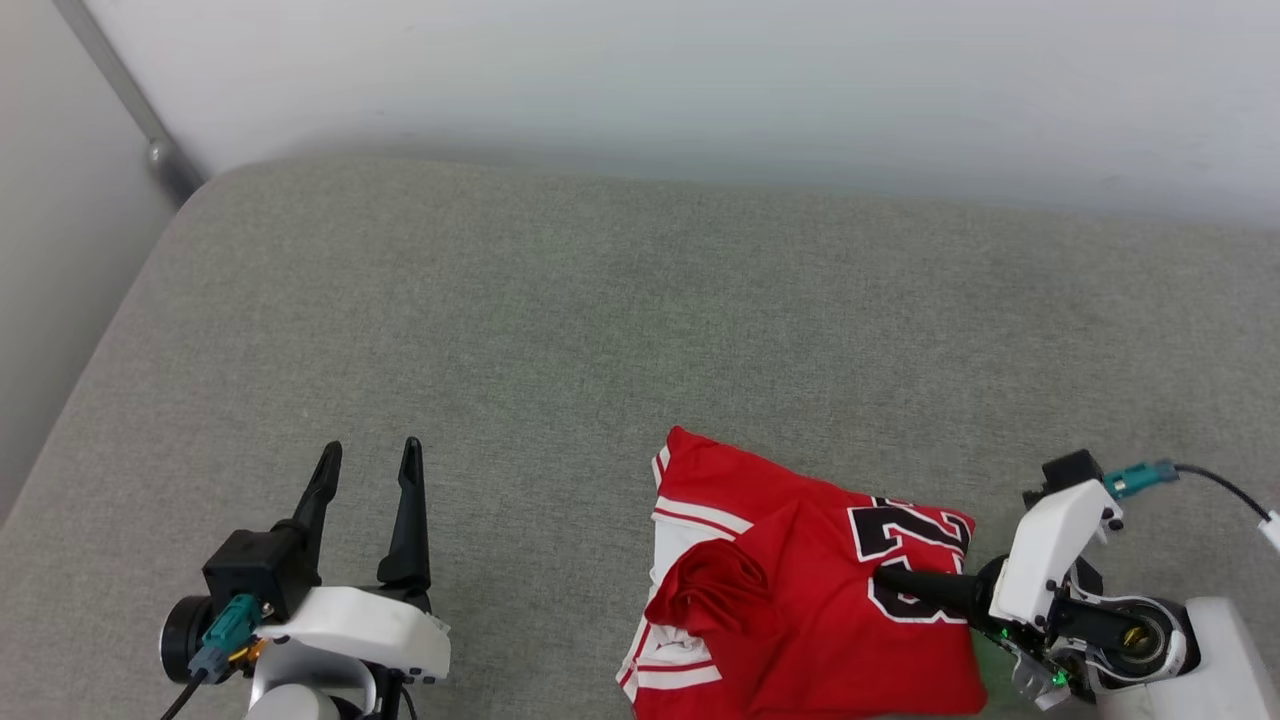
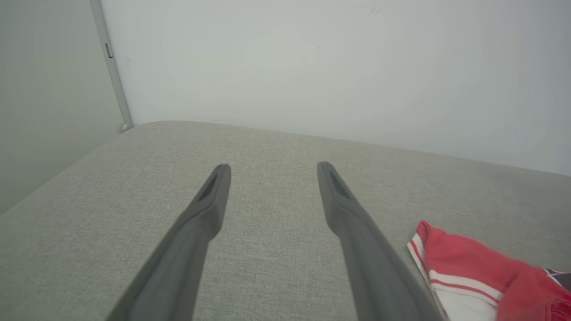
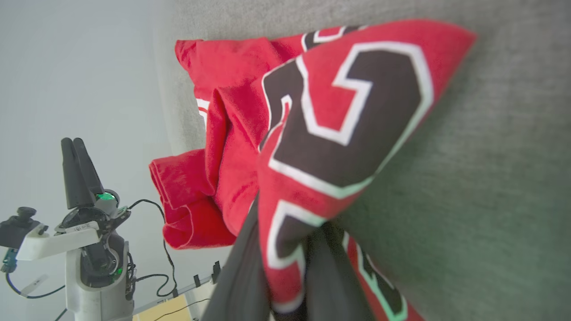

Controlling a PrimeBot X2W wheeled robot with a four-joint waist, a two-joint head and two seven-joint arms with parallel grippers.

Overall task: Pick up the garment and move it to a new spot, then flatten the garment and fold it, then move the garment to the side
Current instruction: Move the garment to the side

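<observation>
Our right gripper [image 1: 885,580] pinches the numbered edge of the crumpled bright red jersey shirt [image 1: 800,640] lying on the grey fabric cushion [image 1: 500,320]. Our left gripper [image 1: 370,450] sits wide open, well apart from it.

Head view looks steeply down on the surface [image 1: 500,300]; left wrist view low, facing the wall [image 2: 312,67]; right wrist view sideways, close on the garment [image 3: 232,133] all three share.

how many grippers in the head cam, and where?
2. Left gripper at lower left, jaws open above the cushion, clear of the garment. Right gripper at lower right, jaws shut on the garment's numbered edge.
</observation>
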